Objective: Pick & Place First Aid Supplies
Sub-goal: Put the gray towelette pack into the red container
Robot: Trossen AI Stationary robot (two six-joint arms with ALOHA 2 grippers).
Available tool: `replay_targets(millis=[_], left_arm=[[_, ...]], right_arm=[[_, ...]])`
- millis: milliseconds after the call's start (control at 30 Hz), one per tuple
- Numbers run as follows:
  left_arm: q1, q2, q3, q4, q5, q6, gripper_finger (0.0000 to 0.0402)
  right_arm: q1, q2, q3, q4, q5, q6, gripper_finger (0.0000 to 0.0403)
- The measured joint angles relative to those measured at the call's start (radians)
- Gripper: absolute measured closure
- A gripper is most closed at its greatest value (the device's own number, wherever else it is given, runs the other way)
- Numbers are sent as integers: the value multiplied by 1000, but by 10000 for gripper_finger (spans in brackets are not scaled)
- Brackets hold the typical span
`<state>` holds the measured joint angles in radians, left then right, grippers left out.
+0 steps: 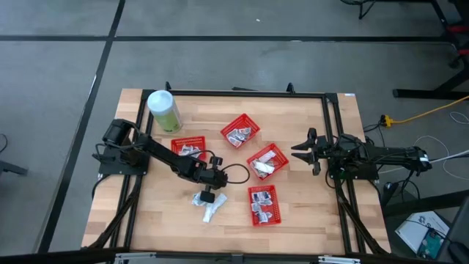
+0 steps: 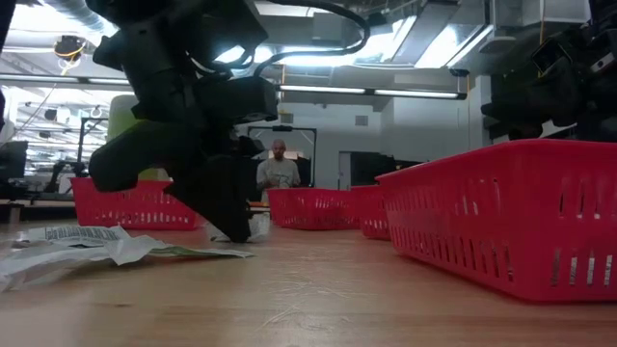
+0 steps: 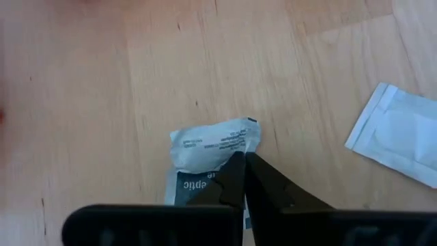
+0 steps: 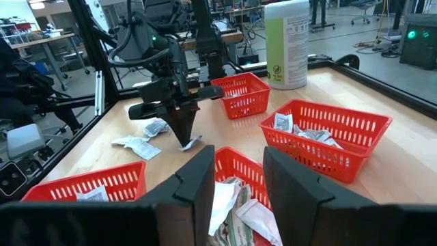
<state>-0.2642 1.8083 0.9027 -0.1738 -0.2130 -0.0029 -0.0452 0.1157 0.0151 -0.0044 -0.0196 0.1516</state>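
Note:
My left gripper (image 1: 208, 193) points down at the table's middle front, shut on a small white-grey packet (image 3: 213, 145) with dark print. A second flat white packet (image 3: 399, 137) lies on the wood beside it, and the gripper hides the held packet in the high view. From the right wrist view, the left gripper (image 4: 185, 137) stands fingertips-down on the packet (image 4: 193, 143), with other packets (image 4: 140, 145) beside it. My right gripper (image 4: 239, 184) waits open near the right edge (image 1: 306, 152), beside a red basket. My left gripper comes from above, pointing down, and its shut fingertips (image 3: 237, 167) pinch the packet near one side of its crumpled pale end (image 3: 229, 147). The packet bulges up in front of the fingers. Its printed end (image 3: 188, 184) still lies on the table.
Four red mesh baskets (image 1: 240, 130) (image 1: 266, 161) (image 1: 262, 204) (image 1: 189, 147) with packets inside stand around the table's middle. A pale-green canister (image 1: 164, 110) stands at the far left. A person (image 2: 279, 169) shows in the room beyond. Bare wood lies left of the packets.

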Motion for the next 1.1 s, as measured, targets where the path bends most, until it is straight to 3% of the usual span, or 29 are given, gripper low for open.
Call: replay_targets(millis=[700,1100], left_arm=[[-2,-271,-4,-11,-284,95,400],[-1,-401,-3,-48,-372,121,400]], right_arm=[[0,0,0,0,0,0,276],[0,0,0,0,0,-1,276]])
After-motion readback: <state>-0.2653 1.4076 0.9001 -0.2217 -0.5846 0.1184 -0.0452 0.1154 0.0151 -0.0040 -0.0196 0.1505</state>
